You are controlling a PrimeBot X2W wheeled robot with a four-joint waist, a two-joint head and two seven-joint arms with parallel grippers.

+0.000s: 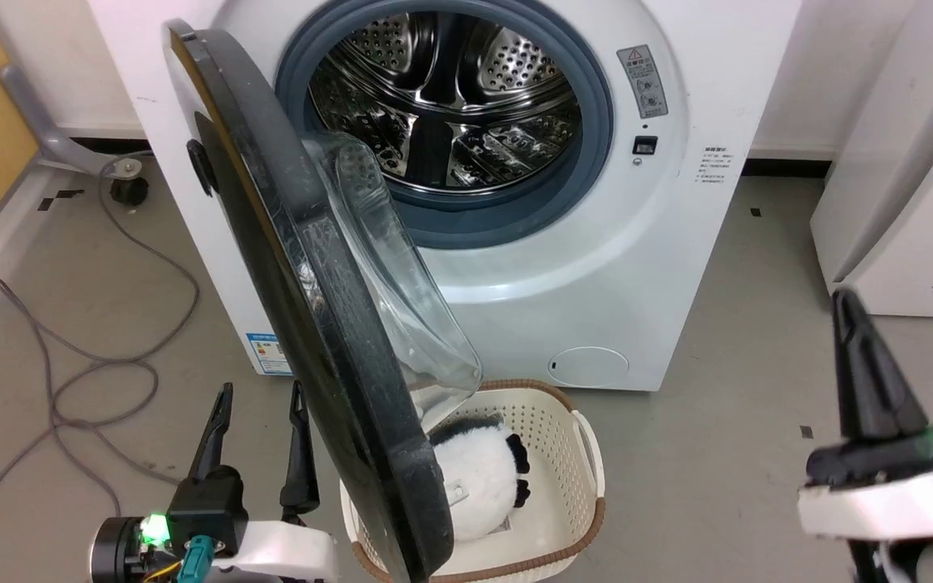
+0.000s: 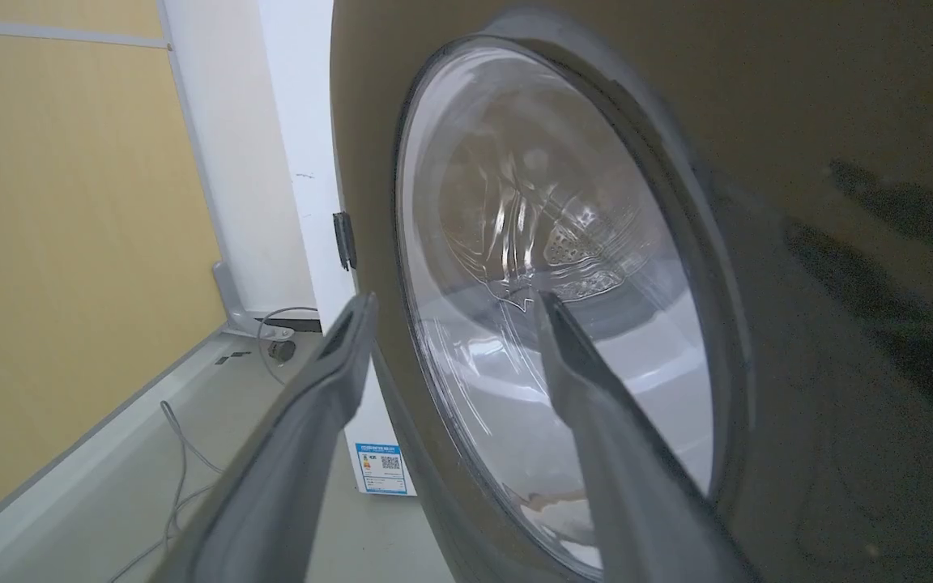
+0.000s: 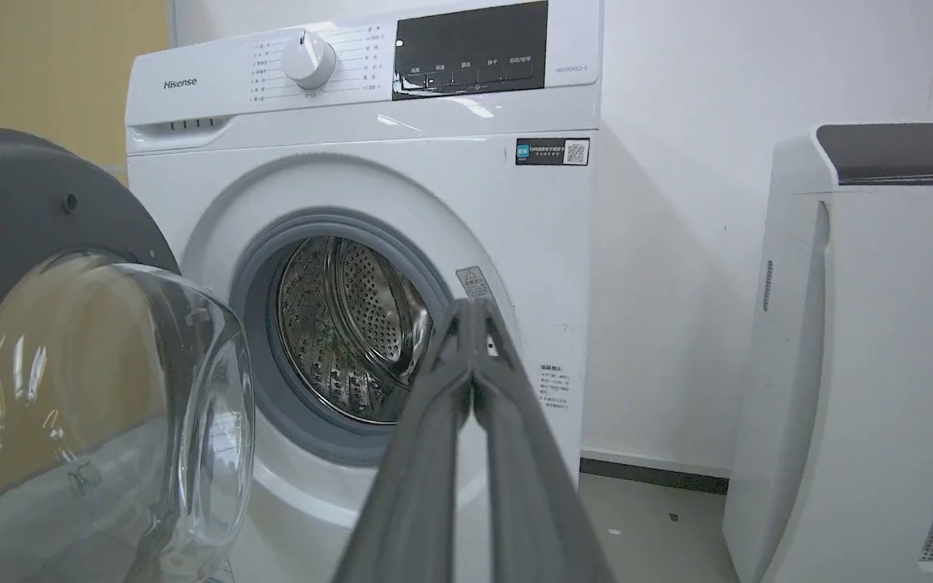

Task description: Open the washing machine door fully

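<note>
The left gripper has its jaws wide apart and holds nothing; in the left wrist view the left gripper points at the outer face of the washing machine door, one finger lying before the clear glass bowl and the other near the door's edge, and I cannot tell whether either touches it. The right gripper has its jaws closed tip to tip on nothing, well apart from the door on the other side, and in the right wrist view the right gripper points toward the front of the washing machine. The washing machine door stands swung out from the machine on its left-hand hinge, seen nearly edge on from the head view, its glass bowl bulging toward the opening; in the right wrist view the door shows its grey inner face. Behind it the steel drum lies open inside the grey rubber ring. A cream perforated basket stands on the floor before the machine, partly under the door's lower edge, with a white and black plush toy in it. A grey cable loops over the floor to the left, and a white appliance stands to the right.
</note>
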